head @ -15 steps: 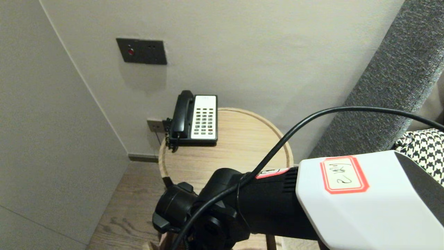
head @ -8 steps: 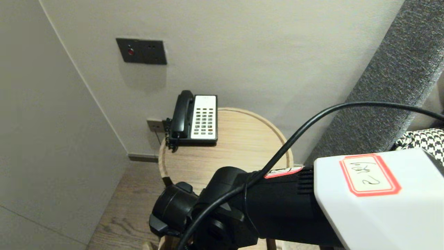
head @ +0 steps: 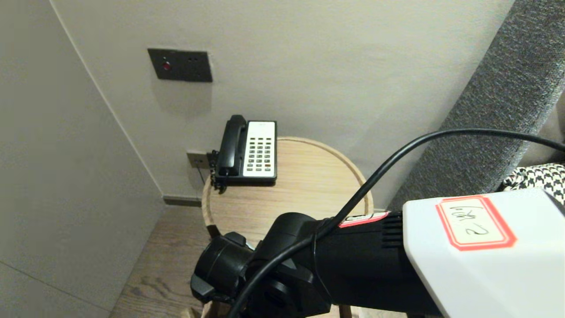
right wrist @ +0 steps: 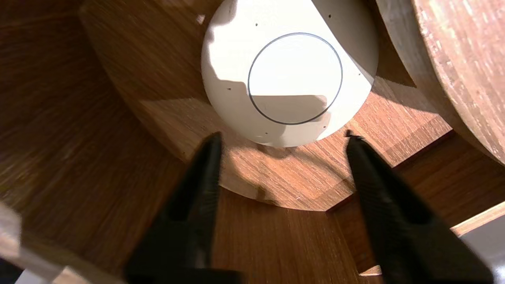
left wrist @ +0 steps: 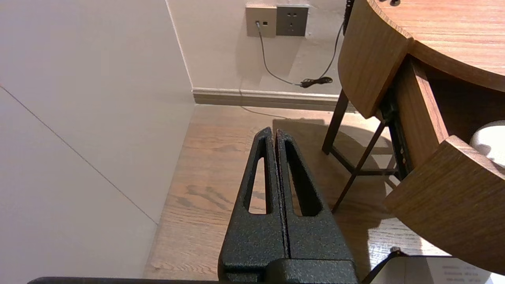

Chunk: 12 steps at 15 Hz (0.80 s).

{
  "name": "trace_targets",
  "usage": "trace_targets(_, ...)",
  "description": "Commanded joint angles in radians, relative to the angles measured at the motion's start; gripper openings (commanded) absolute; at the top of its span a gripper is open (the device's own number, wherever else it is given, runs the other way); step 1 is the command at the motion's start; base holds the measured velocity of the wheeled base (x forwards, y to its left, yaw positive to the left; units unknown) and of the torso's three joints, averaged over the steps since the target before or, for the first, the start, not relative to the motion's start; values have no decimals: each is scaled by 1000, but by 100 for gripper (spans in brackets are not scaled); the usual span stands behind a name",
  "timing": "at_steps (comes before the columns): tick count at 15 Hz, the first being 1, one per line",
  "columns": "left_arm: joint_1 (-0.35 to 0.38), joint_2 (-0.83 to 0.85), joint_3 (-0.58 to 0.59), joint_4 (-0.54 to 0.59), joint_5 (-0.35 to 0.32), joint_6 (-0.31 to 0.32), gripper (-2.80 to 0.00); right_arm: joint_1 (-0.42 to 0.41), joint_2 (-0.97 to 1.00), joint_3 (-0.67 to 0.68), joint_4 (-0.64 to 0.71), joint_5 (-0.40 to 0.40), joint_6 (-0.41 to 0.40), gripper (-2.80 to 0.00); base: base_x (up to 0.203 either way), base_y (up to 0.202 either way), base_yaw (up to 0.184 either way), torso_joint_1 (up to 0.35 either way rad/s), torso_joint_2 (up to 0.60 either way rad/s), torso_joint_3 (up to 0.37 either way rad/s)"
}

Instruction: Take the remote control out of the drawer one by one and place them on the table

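Right gripper (right wrist: 283, 136) spread above round white object (right wrist: 290, 75) in drawer (right wrist: 79, 118); left gripper (left wrist: 275, 134) together.

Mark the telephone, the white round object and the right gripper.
telephone (head: 254, 152): head view, white keypad panel.
white round object (right wrist: 292, 75): right wrist view, its ringed centre.
right gripper (right wrist: 282, 136): right wrist view, midway between open fingertips.

Telephone (head: 249, 150) on table (head: 309, 185), disc (right wrist: 290, 75) in drawer (right wrist: 98, 102)
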<state>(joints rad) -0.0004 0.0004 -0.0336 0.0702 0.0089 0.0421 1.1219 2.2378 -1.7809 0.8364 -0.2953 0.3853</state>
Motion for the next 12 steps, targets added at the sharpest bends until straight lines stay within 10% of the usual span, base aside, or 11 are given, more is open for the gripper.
trace_targets(1,0,0,0,0,0,1,-280,-4,7,3,4,-1,1,0,0,0,0,0,0,0)
trace_targets(12,0,0,0,0,0,-1,-280,-10,41,-12,-3,-3,-14,0,0,0,0,0,0,0)
